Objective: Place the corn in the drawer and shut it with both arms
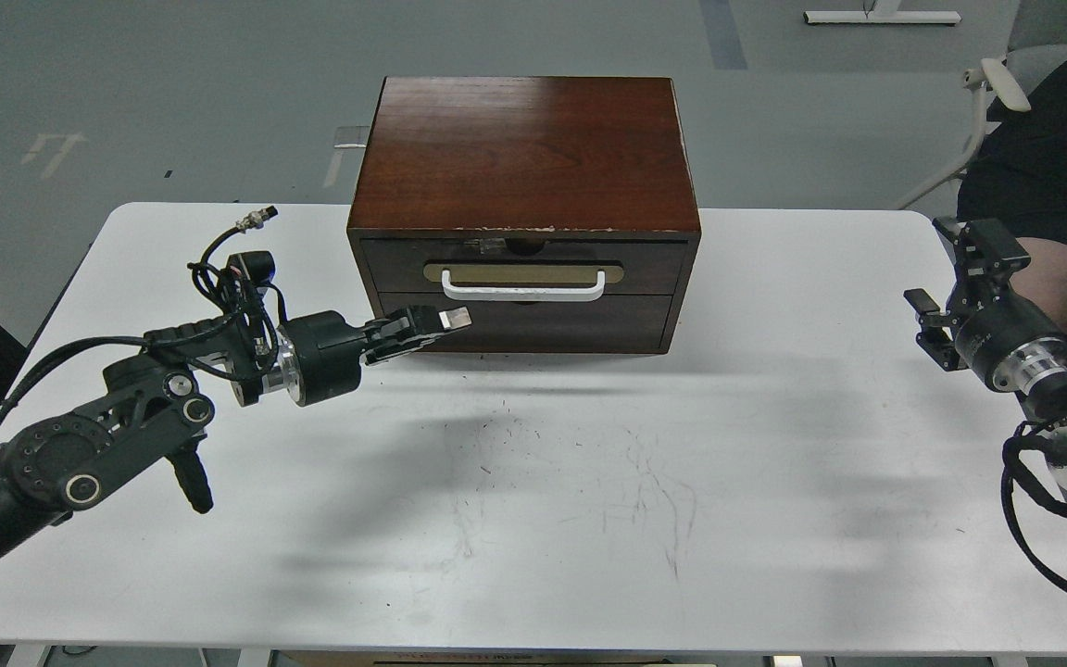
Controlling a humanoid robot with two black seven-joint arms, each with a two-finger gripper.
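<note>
The dark brown cabinet [524,148] stands at the back middle of the white table [774,482]. Its drawer [395,267], with a white bar handle [524,291] on a tan plate, sits pushed in flush with the cabinet front. The corn is hidden or out of view. My left gripper [445,322] points right, in front of the lower left of the cabinet front just below the handle's left end, its fingers together with nothing seen between them. My right gripper [952,283] hovers at the table's right edge, far from the cabinet, its fingers spread and empty.
A seated person [1052,269] and a chair [997,88] are beyond the table's right edge, close behind my right gripper. Loose black cables [237,278] hang around my left wrist. The tabletop in front of the cabinet shows only scuff marks [571,482].
</note>
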